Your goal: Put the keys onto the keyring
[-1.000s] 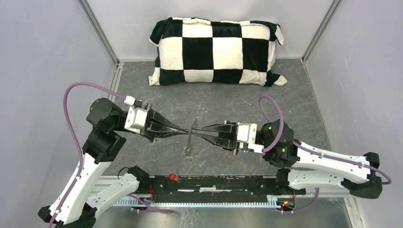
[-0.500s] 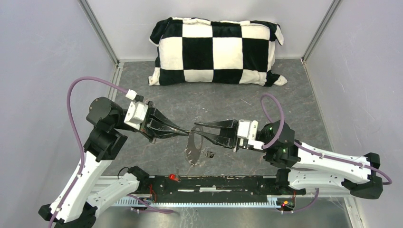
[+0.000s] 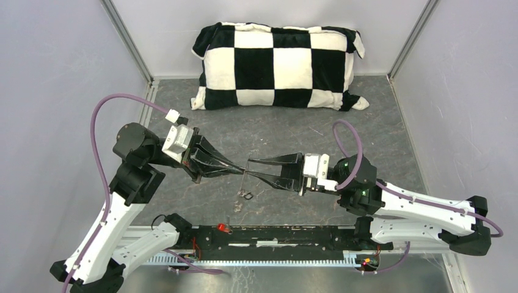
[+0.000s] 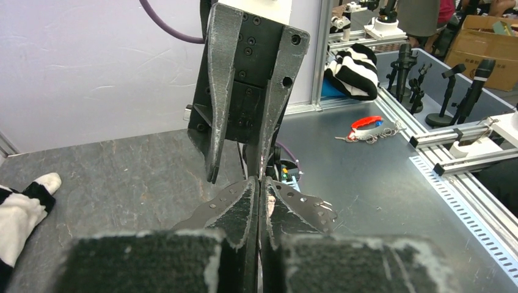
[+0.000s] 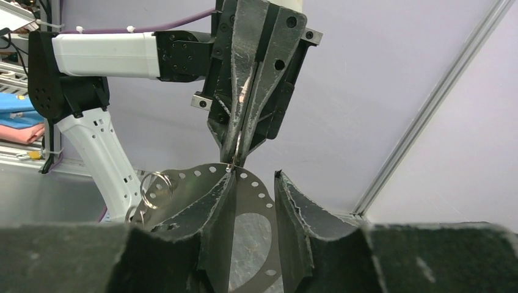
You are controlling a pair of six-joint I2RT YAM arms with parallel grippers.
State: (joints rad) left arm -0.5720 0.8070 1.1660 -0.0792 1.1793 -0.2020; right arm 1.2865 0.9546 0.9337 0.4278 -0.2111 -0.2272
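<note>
- left claw (image 3: 242, 171) is clamped shut on the keyring (image 5: 251, 220), holding it up mid-table
- right claw (image 3: 249, 166) has its jaws apart, nothing in it
- red key (image 3: 223, 228) is on the near rail (image 3: 293, 234); the dark ring just below the claws hangs from the keyring
- no key threaded yet imo, so next the right claw has to grab the keyring too
</note>
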